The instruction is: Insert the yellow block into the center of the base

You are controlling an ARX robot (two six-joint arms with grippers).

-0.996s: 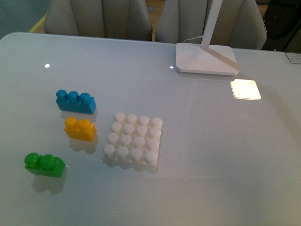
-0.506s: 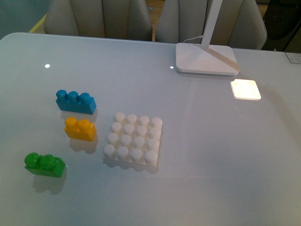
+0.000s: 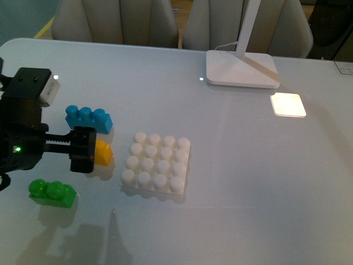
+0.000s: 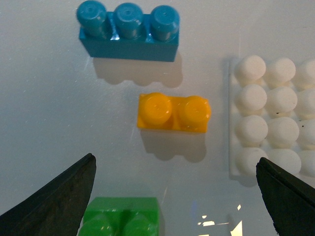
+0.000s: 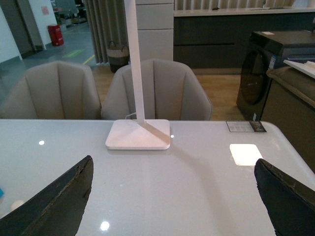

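- The yellow block (image 4: 173,113) lies studs-up on the table (image 3: 248,182), just beside the left edge of the base (image 3: 157,163) but apart from it.
- The left gripper (image 4: 174,160) hangs above the yellow block, on the side away from the base. Its fingers (image 4: 54,199) are spread wide and touch no brick.
- From the front, the left arm hides about half the yellow block, so I cannot judge how high the gripper sits.
- A blue brick (image 3: 88,118) lies off the base's far-left corner.
- A green brick (image 3: 52,193) lies off the base's near-left corner, further out.
- The right gripper (image 5: 173,162) shows only in its own wrist view. Its fingers are spread apart, and it faces the lamp foot (image 3: 241,69), which stands well beyond the base's far-right corner.
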